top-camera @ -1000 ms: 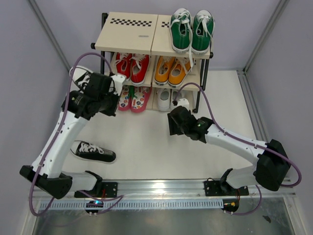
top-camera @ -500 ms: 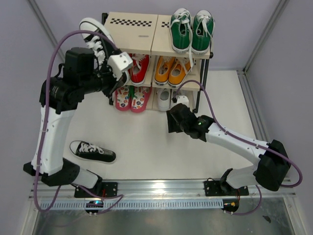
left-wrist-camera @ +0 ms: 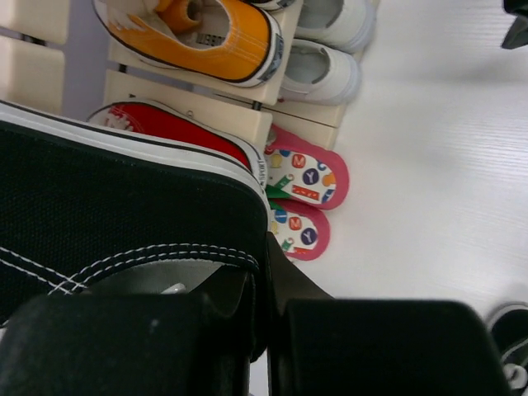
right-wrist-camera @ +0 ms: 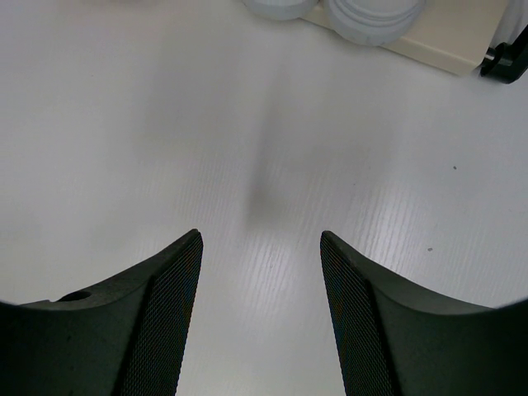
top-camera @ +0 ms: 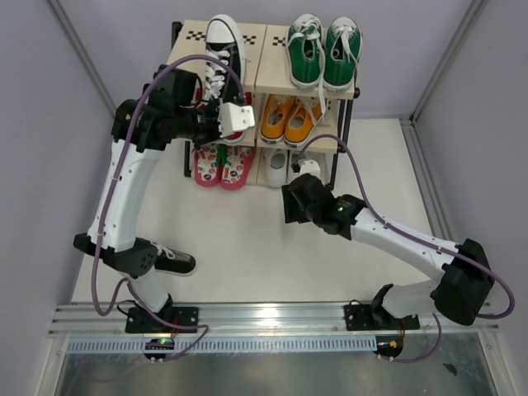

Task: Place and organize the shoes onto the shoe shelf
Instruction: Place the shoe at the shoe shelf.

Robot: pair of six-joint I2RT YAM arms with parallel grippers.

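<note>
My left gripper is shut on the heel of a black white-laced sneaker and holds it over the left top board of the shoe shelf, toe pointing back. In the left wrist view the jaws pinch the sneaker's heel collar. The second black sneaker lies on the floor at the left, partly behind my left arm. Green sneakers stand on the top right. Pink flip-flops and white shoes are on the bottom tier. My right gripper is open and empty above the floor before the shelf.
Red shoes and orange shoes fill the middle tier. The right wrist view shows bare white floor between the open fingers, with the white shoes' heels at the top edge. Grey walls close in both sides.
My left arm has swung the black sneaker up and to the right, from beside the shelf's left end to over the left top board. The right arm has barely moved.
</note>
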